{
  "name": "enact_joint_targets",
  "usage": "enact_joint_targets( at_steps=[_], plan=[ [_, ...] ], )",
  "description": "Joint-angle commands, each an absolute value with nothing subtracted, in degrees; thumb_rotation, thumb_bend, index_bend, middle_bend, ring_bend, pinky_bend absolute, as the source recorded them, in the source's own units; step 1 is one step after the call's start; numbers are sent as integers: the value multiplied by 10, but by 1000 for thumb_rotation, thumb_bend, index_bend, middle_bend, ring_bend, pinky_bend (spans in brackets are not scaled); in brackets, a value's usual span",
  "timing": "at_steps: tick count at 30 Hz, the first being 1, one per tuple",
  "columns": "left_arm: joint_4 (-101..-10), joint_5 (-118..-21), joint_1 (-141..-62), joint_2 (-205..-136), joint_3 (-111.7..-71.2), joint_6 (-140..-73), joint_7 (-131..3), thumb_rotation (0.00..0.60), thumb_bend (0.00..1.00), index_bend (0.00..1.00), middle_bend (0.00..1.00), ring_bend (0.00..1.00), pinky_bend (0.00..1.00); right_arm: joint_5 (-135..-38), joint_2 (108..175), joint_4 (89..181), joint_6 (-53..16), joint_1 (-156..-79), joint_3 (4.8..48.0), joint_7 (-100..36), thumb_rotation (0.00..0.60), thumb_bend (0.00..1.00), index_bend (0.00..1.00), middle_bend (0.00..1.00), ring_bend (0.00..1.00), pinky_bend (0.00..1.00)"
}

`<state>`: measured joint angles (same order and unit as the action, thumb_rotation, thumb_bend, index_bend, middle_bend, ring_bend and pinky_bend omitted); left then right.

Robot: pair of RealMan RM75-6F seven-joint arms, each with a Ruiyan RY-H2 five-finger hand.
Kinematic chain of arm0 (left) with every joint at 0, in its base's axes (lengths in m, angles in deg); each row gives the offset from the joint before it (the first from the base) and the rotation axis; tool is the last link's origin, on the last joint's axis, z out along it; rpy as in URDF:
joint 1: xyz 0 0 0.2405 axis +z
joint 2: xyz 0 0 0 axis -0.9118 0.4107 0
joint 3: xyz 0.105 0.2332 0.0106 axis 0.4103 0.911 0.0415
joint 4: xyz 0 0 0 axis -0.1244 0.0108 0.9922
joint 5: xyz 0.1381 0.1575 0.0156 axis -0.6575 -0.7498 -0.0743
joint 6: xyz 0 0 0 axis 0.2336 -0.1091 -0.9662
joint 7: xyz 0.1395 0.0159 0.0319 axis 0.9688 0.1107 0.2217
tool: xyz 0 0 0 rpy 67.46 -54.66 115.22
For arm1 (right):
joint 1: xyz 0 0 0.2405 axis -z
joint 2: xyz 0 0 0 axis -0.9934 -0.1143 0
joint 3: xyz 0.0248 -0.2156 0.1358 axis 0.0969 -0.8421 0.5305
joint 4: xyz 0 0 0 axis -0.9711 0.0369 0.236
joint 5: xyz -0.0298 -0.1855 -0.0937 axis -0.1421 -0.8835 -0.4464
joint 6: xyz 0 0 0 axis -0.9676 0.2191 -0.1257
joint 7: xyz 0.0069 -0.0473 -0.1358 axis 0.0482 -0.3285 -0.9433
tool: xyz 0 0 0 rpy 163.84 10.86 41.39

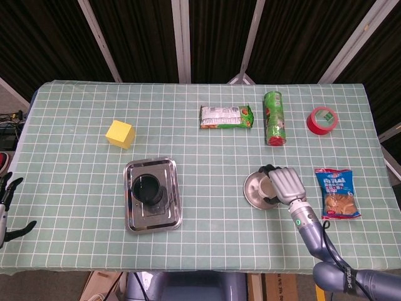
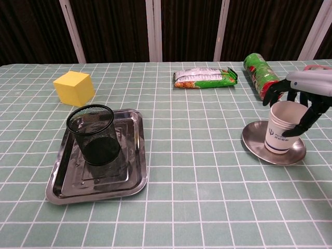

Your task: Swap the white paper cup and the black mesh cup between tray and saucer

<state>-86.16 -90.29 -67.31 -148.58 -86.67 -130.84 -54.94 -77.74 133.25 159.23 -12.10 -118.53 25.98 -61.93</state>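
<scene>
The white paper cup point(image 2: 282, 128) stands on the round metal saucer point(image 2: 257, 146) at the right. My right hand point(image 2: 306, 91) reaches over it from the right, fingers curled behind the rim and thumb against its front, so it grips the cup. In the head view the right hand point(image 1: 286, 184) hides most of the cup above the saucer point(image 1: 254, 190). The black mesh cup point(image 2: 98, 134) stands upright in the steel tray point(image 2: 133, 171) left of centre, also visible as the mesh cup point(image 1: 148, 188) in the tray point(image 1: 171, 215). My left hand point(image 1: 5, 204) hangs open off the table's left edge.
A yellow cube point(image 1: 119, 133) sits behind the tray. At the back lie a snack packet point(image 1: 227, 116), a green tube can point(image 1: 274, 118) and a red tape roll point(image 1: 322, 120). A blue chip bag point(image 1: 336, 192) lies just right of the saucer.
</scene>
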Motion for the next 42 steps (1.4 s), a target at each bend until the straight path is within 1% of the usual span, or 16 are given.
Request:
enact_joint_targets(
  at_steps=[1,5,10,13,17,20,25,31,33,36,39,40,42],
  plan=[
    [-862,-903,-673,-1486,-866,-1308,-548,600,200,123,0,0,90,-789,1339,1584,-129,-1186,257,-615,600,230,435,409,518,551],
    [-863,-904,-673,-1485,-866,-1308,-549,600,200,123,0,0,90,-798,1343,1580,-133,-1187,256,-606,600,230,491,423,529,557],
    [-864,-904,-673,-1483,-866,-1307,-553,600,200,123,0,0,90,-803,1340,1589,-135,-1199,271,-601,600,230,495,424,531,559],
    [-863,-899,-672,-1481,-868,-1307,-557,600,200,122,0,0,90,-793,1341,1592,-131,-1219,294,-605,600,231,495,424,531,559],
    [-861,-889,-671,-1478,-873,-1309,-565,600,200,123,0,0,90,-752,1356,1578,-105,-1261,335,-602,600,230,496,424,531,559],
    [-856,-879,-672,-1479,-878,-1308,-563,600,200,122,0,0,90,-712,1379,1544,-79,-1302,360,-607,600,230,495,424,531,559],
    [-849,-864,-679,-1483,-883,-1295,-557,600,200,123,0,0,90,-655,1423,1475,-40,-1355,379,-602,600,231,495,424,531,559],
    [-846,-856,-684,-1487,-885,-1286,-549,600,200,122,0,0,90,-647,1480,1384,-9,-1388,374,-574,600,232,495,423,531,557],
    [-845,-855,-684,-1487,-885,-1287,-548,600,200,122,0,0,90,-647,1490,1366,1,-1392,370,-566,600,230,495,424,531,549],
    [-845,-852,-684,-1488,-886,-1287,-547,600,200,122,0,0,90,-648,1507,1337,18,-1394,364,-546,600,228,495,424,518,522],
    [-844,-849,-685,-1488,-887,-1285,-544,600,200,123,0,0,90,-654,1519,1314,39,-1395,357,-522,600,223,481,422,473,452],
    [-845,-848,-685,-1488,-887,-1284,-544,600,200,123,0,0,90,-657,1521,1308,43,-1396,354,-518,600,206,447,407,444,405],
    [-845,-848,-686,-1488,-886,-1284,-544,600,200,123,0,0,90,-659,1522,1302,53,-1397,349,-513,600,151,350,342,363,294]
  ],
)
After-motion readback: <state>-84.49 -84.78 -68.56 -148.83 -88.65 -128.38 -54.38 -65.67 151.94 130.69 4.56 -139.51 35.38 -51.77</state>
